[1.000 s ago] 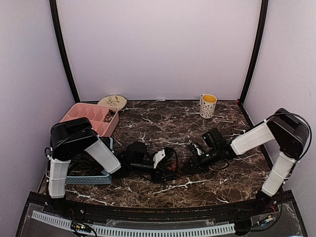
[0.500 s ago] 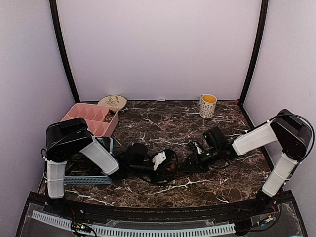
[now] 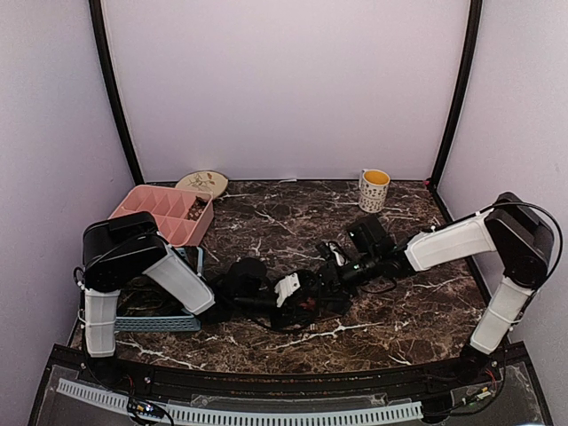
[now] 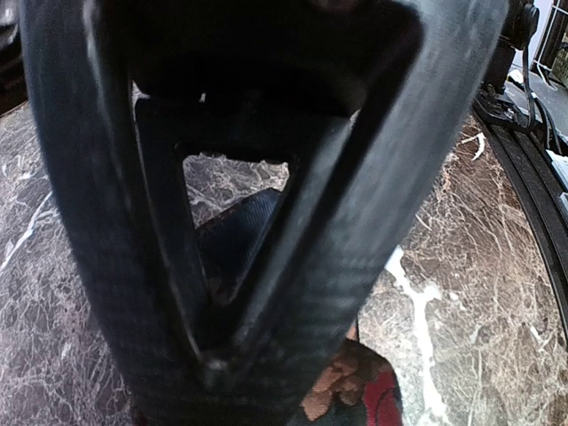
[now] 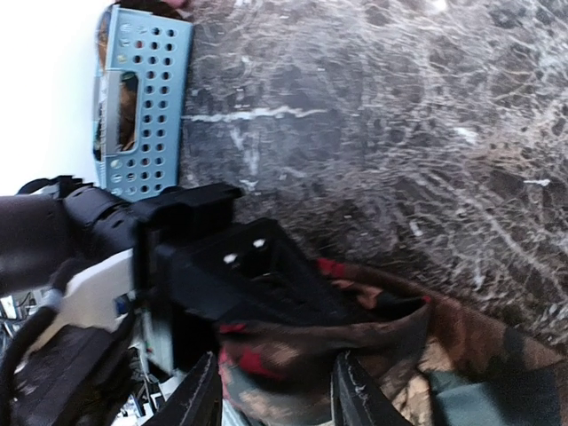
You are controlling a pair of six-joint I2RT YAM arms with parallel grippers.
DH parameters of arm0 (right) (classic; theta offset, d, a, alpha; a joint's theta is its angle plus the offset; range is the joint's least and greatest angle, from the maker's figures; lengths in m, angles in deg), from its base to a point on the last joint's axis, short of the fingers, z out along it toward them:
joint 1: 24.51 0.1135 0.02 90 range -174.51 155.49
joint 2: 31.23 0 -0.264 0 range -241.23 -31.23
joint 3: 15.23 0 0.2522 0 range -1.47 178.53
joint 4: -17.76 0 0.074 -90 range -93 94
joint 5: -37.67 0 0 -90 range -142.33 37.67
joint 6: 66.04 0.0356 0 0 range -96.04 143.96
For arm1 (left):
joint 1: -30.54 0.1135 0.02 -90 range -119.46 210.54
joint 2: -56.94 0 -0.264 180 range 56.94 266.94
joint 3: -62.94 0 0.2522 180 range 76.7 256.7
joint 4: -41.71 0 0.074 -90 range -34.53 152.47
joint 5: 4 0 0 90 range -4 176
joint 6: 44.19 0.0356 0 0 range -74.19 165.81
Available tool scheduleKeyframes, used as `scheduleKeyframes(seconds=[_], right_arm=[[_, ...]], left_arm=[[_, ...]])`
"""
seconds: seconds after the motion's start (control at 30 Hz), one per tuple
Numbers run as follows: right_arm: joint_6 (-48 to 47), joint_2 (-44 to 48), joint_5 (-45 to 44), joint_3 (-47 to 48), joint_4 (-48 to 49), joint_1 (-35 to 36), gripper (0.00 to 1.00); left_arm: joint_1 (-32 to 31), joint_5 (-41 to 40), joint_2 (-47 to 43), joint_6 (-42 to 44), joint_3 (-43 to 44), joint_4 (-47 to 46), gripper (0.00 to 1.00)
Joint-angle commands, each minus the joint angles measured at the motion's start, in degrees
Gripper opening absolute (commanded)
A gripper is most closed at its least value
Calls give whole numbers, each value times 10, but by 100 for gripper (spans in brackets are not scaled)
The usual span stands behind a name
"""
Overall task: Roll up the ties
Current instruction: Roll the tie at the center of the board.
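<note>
A reddish-brown patterned tie (image 3: 312,306) lies bunched at the table's middle between both grippers. My left gripper (image 3: 302,295) is low on it. In the left wrist view its fingers (image 4: 293,266) meet in a closed V, my left gripper (image 4: 213,364) pinching the tie (image 4: 355,386), with dark fabric (image 4: 235,240) behind. My right gripper (image 3: 332,266) comes in from the right. In the right wrist view its fingertips (image 5: 197,399) stand apart, my right gripper (image 5: 277,395) straddling a fold of the tie (image 5: 293,355), right beside the left gripper's black body (image 5: 240,275).
A pink compartment tray (image 3: 146,202) with brownish contents stands at the back left, a plate (image 3: 202,183) behind it. A blue perforated basket (image 3: 160,321) sits under the left arm and shows in the right wrist view (image 5: 142,98). A mug (image 3: 374,189) stands at the back right.
My right gripper has moved left and a little back, up against the left gripper and the tie. The left gripper holds its place.
</note>
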Motion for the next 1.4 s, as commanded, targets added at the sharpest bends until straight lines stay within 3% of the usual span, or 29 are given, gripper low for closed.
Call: scheduleKeyframes(seconds=[0.0,0.23,0.4,0.6,0.87,1.13,1.37], right_arm=[[-15,-33,-16,6,-47,10,41],[-27,-27,-48,-14,-75,12,42],[-26,-34,-40,-14,-68,15,23],[3,11,-17,-50,-46,11,45],[54,10,0,-56,20,15,44],[71,57,3,-76,20,19,54],[69,48,-6,-78,27,21,49]], left_arm=[[-3,-14,12,10,-5,95,32],[-3,-13,12,10,2,100,32],[-3,-12,13,7,3,98,32],[-3,-14,14,11,5,108,32],[-3,-12,15,4,0,93,33],[-3,-12,15,7,-1,96,33],[-3,-10,18,5,-1,92,33]])
